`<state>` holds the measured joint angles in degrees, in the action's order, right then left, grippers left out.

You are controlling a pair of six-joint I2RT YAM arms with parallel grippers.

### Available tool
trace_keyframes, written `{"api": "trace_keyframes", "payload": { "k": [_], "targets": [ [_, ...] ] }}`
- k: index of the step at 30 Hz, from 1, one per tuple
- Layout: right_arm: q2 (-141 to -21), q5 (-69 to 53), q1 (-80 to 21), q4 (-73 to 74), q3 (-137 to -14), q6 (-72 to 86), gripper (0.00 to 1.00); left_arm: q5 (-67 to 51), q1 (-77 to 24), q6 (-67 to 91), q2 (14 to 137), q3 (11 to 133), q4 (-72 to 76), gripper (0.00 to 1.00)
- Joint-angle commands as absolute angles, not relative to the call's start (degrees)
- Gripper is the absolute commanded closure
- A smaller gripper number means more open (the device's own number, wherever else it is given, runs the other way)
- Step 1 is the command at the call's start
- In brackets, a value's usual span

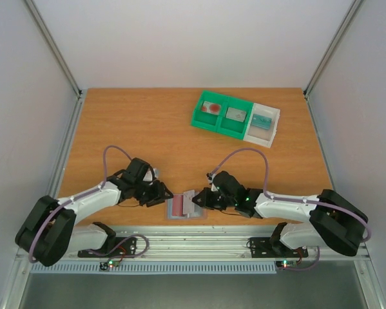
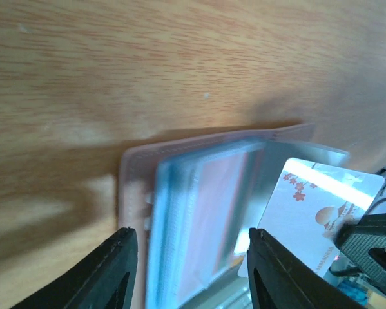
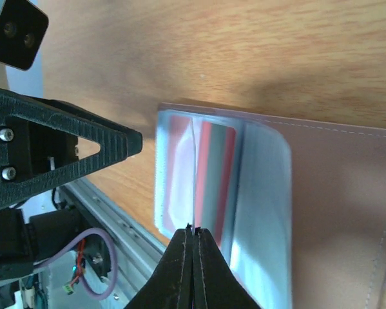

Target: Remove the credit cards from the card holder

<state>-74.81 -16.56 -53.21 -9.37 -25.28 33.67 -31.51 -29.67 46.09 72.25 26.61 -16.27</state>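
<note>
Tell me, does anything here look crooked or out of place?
One whitish plastic card sticks out tilted from the open pinkish, blue-sleeved card holder, pinched by the right gripper. Nothing looks spilled or damaged.

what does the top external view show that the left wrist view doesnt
Only top external: the green and white compartment tray at the table's far right, with three small cards in it. Only left wrist: the red blossom print on the whitish plastic card at the holder's right edge. Both: the flat pinkish card holder with clear sleeves on the wooden table.
</note>
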Motion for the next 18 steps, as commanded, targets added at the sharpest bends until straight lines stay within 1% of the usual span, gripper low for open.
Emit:
{"api": "trace_keyframes", "payload": {
  "k": [1, 5, 7, 12, 18],
  "targets": [
    [-70.26, -17.03, -52.82, -8.64, -24.38, 34.06, 0.99, -33.15, -29.62, 48.65, 66.67, 28.54, -15.82, 0.49],
    [-66.4, -17.23, -52.78, -8.44, -23.83, 34.53, 0.99, -36.89, -29.62, 52.5, 60.84, 26.4, -9.83, 0.42],
    [-64.63, -17.31, -52.82, -9.87, -23.29, 35.12, 0.99, -38.82, -29.6, 54.48, 58.61, 25.52, -6.61, 0.41],
    [-61.37, -18.5, -52.87, -14.95, -22.38, 37.1, 0.99, -41.57, -29.62, 58.61, 54.24, 24.02, -1.48, 0.42],
    [-59.32, -19.67, -52.82, -22.17, -20.28, 39.84, 0.99, -42.45, -29.71, 60.73, 52.69, 22.91, 2.84, 0.43]
  ]
}}
